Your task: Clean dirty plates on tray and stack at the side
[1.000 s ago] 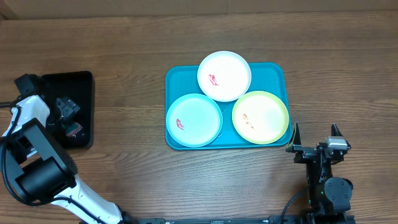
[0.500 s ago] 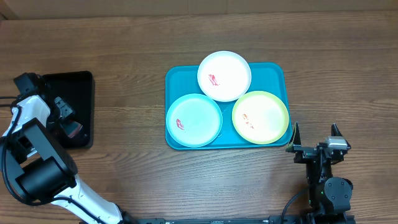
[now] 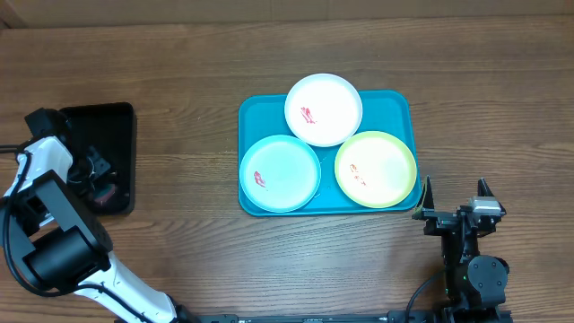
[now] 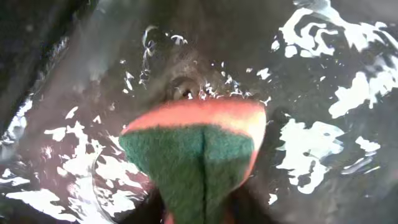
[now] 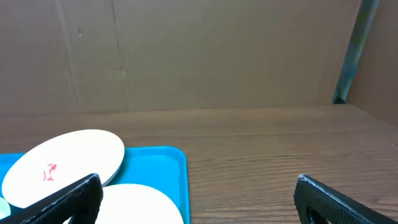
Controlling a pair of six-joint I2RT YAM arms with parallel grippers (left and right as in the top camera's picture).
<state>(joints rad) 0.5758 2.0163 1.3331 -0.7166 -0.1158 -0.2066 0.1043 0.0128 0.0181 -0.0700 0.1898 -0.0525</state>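
Three plates lie on the turquoise tray (image 3: 395, 100): a white plate (image 3: 323, 109) at the back, a pale aqua plate (image 3: 280, 172) front left and a yellow-green plate (image 3: 376, 169) front right, each with a small red smear. My left gripper (image 3: 95, 172) is down in the black tray (image 3: 112, 121) at the far left. Its jaws pinch a green and orange sponge (image 4: 199, 155), which is creased down the middle. My right gripper (image 3: 455, 187) stands open just off the turquoise tray's front right corner, holding nothing. Its wrist view shows the white plate (image 5: 68, 165) and the tray's corner (image 5: 168, 165).
The black tray's floor (image 4: 323, 74) is wet and glistening around the sponge. Bare wooden table (image 3: 179, 72) surrounds both trays. A cardboard wall (image 5: 199, 56) stands behind the table's far edge.
The left gripper's jaws have closed in on the sponge inside the black tray, squeezing it into a fold. The plates, the turquoise tray and the right arm have not moved.
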